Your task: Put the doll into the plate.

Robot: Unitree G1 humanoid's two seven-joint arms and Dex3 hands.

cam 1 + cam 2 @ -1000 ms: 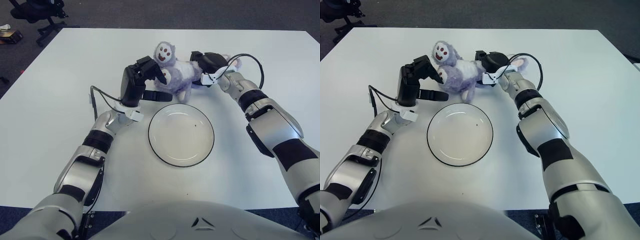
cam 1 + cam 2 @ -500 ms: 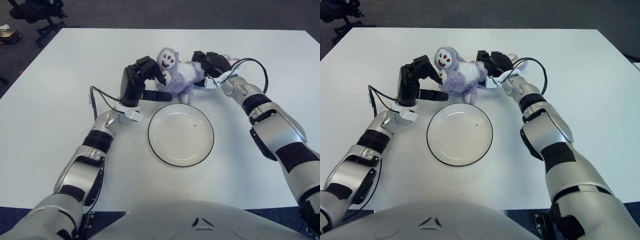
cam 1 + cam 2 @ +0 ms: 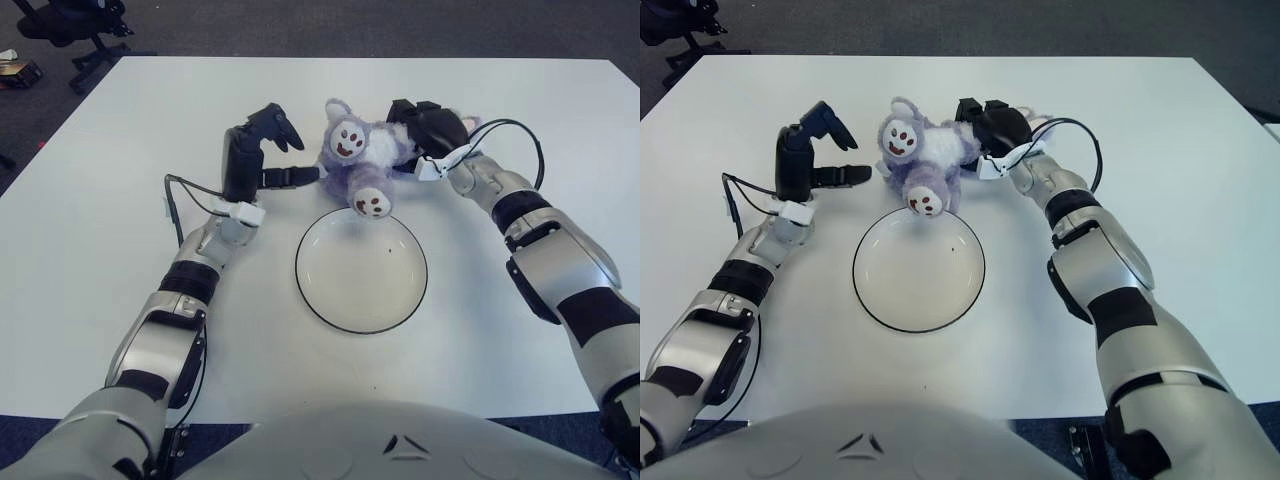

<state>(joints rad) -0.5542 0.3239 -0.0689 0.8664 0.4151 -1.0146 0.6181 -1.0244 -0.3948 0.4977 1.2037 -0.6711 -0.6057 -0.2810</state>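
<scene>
Left eye view: your right hand holds the doll just behind the plate; your left hand is closed beside it

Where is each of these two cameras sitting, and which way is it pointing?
Left eye view: on the robot's head, looking forward and down at the white table; its chest and both arms show, left hand closed beside the doll, right hand gripping it.
Right eye view: same head, slightly to the right, facing the same way; the same chest and arms show.
Shared: both see the doll just beyond the plate, one foot over its rim.
</scene>
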